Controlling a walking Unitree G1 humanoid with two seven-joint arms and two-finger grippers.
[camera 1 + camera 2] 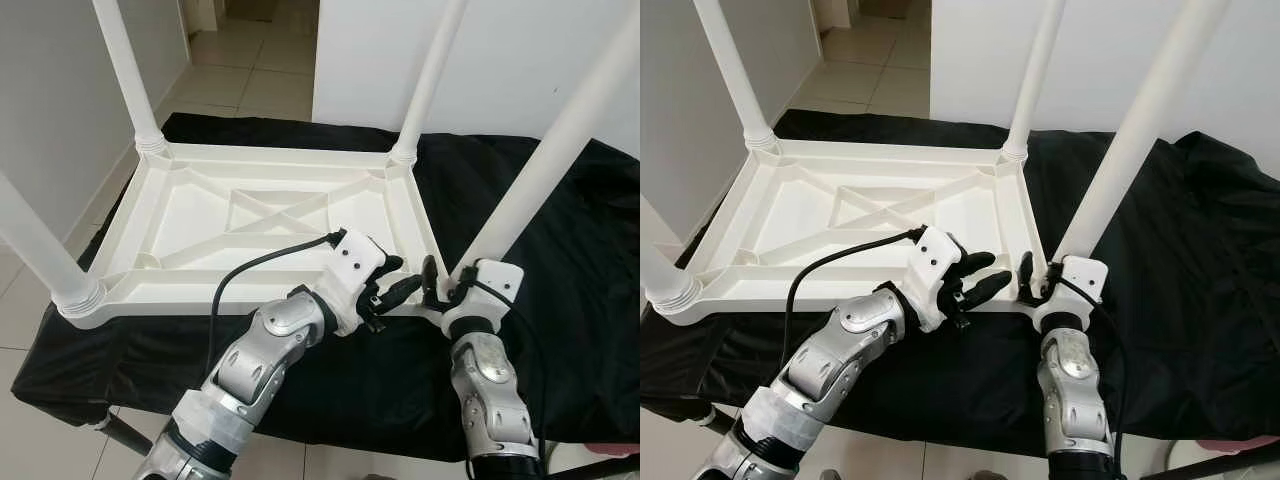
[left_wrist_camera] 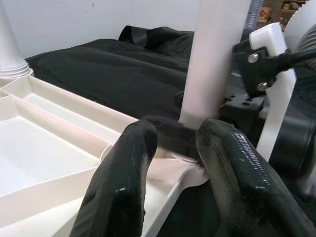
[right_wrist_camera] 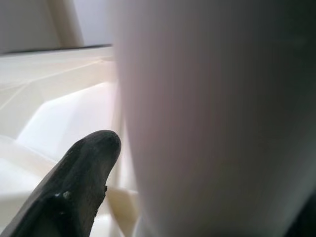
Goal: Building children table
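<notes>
A white plastic children's table (image 1: 270,157) lies upside down on a black cloth, all its legs pointing up. My right gripper (image 1: 452,285) sits at the base of the near right leg (image 1: 550,150), open around it, with the leg between its fingers (image 3: 84,168). In the right wrist view the leg (image 3: 212,123) is very close to the camera. My left gripper (image 1: 405,280) hovers over the same near right corner of the frame, just left of that leg. It is open with nothing between its fingers (image 2: 128,168).
The black cloth (image 1: 570,310) covers a low stand and spreads wide to the right. Other legs rise at the far left (image 1: 125,65), far right (image 1: 430,75) and near left (image 1: 40,250). A white wall (image 1: 500,60) stands behind; tiled floor (image 1: 250,70) leads away.
</notes>
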